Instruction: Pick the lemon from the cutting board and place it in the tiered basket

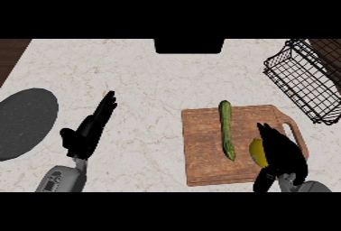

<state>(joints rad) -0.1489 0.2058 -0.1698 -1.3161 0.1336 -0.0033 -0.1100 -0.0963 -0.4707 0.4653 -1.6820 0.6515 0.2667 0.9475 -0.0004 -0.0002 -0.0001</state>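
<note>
The yellow lemon (257, 152) lies on the wooden cutting board (203, 149) near its right side, partly covered by my right hand (283, 151). That hand's fingers curl around the lemon from the right and above. A long green cucumber-like vegetable (227, 129) lies lengthwise in the middle of the board, just left of the lemon. The black wire tiered basket (303, 81) stands at the upper right of the counter, beyond the board. My left hand (90, 128) rests open on the counter at the left, fingers straight and pointing away.
A dark round plate (23, 124) lies at the far left edge. A black object (189, 46) sits at the counter's back edge in the middle. Brown flooring shows past the counter's top left corner.
</note>
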